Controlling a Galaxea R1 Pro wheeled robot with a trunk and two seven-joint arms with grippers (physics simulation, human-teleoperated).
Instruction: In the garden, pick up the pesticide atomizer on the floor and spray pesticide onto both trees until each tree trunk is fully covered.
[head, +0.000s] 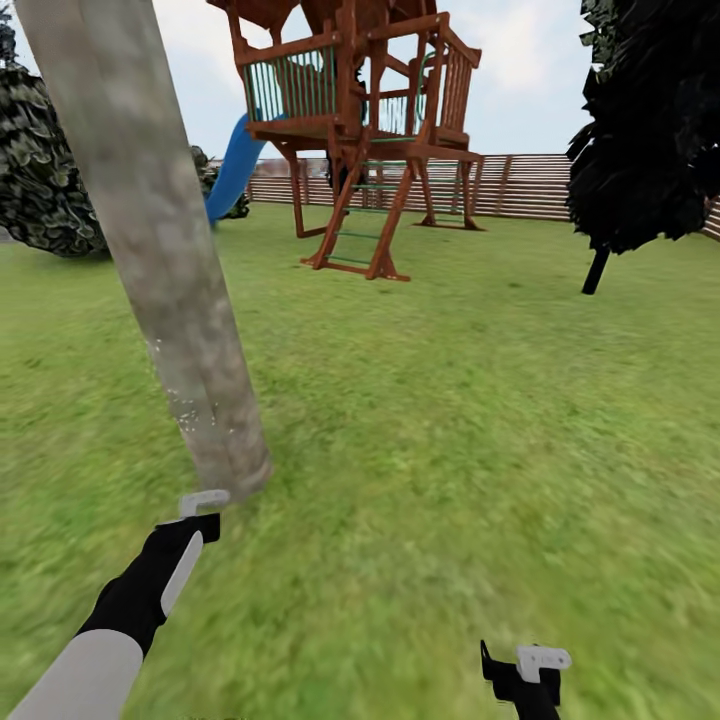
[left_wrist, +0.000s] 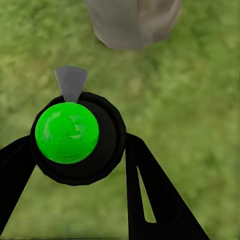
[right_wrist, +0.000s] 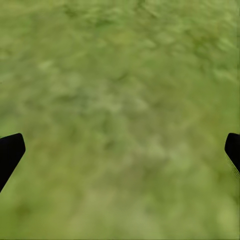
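Atomizer (left_wrist: 75, 137) sat between the left gripper's (left_wrist: 75, 170) black fingers (left_wrist: 160, 200), which were closed on it — a round black body with a shiny green ball on top and a small grey nozzle pointing at the tree trunk (left_wrist: 132, 22). The left arm reached forward and low, its tip just beside the foot of the grey trunk (head: 165, 270). The right gripper (right_wrist: 120, 155) hung over grass (right_wrist: 120, 75), fingers wide apart. Farther off stood a wooden play tower (head: 360, 130) — with a blue slide (head: 235, 165) — a fence (head: 520, 185) and a dark tree (head: 650, 120).
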